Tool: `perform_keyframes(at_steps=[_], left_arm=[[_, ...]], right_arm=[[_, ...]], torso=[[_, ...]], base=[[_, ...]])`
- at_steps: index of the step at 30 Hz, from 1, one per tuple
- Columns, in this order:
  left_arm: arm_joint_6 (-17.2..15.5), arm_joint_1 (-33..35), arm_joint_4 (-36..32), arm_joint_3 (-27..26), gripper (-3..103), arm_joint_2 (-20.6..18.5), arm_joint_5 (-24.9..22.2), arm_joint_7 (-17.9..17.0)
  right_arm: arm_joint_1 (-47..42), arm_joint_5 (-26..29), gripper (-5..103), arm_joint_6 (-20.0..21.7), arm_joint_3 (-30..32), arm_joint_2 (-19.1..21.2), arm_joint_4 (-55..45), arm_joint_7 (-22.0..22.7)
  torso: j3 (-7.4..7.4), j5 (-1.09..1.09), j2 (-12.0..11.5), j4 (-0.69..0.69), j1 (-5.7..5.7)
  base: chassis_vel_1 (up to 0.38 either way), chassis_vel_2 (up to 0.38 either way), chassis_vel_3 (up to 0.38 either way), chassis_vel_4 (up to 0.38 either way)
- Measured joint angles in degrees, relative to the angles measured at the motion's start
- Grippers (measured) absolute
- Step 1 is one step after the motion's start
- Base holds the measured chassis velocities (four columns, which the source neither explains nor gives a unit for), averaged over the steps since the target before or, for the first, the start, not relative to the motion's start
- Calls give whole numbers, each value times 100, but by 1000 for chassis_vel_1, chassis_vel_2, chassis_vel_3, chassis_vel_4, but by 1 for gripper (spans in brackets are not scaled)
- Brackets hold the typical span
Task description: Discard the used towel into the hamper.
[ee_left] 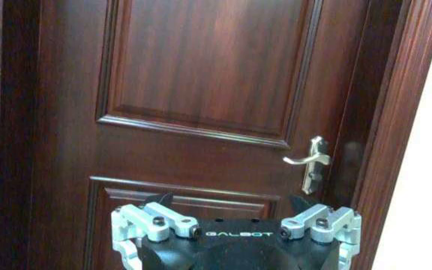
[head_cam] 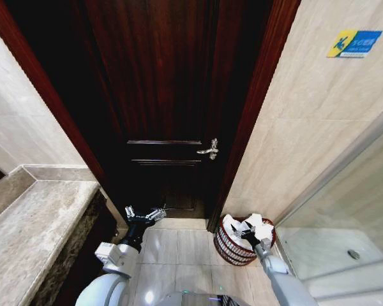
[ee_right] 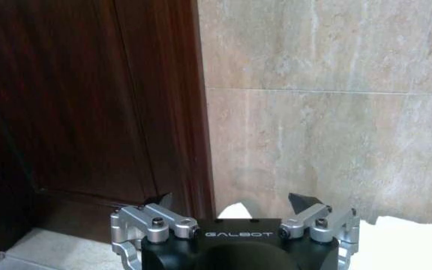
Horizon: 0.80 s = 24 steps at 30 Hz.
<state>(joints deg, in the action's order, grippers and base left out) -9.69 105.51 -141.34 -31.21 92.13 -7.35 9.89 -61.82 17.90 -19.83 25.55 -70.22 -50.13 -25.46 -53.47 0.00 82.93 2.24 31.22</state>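
Observation:
The hamper [head_cam: 228, 249], a round reddish-brown wire basket, stands on the floor by the door frame at the right. The white towel [head_cam: 250, 222] lies crumpled inside it, and in the right wrist view towel folds [ee_right: 405, 243] show below the fingers. My right gripper [head_cam: 249, 236] hovers just over the hamper's contents. In the right wrist view that gripper [ee_right: 232, 201] stands open with its tips wide apart. My left gripper [head_cam: 145, 213] is held up at the left, facing the door, and is open [ee_left: 231, 201] with nothing in it.
A dark wooden door [head_cam: 166, 108] with a silver lever handle [head_cam: 210, 149] is straight ahead. A stone counter [head_cam: 32, 229] runs along the left. A tiled wall and a glass shower panel [head_cam: 345, 210] close the right side. Pale floor tiles [head_cam: 172, 245] lie between.

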Motion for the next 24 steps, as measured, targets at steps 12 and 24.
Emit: perform_keyframes(at_steps=[12, 24], left_arm=[[0, 0, 0, 1, 100, 1, 0, 0], [0, 0, 0, 2, 100, 2, 0, 1]], right_arm=[[-1, 27, 100, -60, -5, -20, 24, -259], [8, 33, 100, -244, -37, -4, 88, -480]], torso=[[-1, 3, 0, 2, 0], [0, 0, 0, 0, -1]], base=[[-166, -163, 174, 166], [-100, -122, 120, 101]])
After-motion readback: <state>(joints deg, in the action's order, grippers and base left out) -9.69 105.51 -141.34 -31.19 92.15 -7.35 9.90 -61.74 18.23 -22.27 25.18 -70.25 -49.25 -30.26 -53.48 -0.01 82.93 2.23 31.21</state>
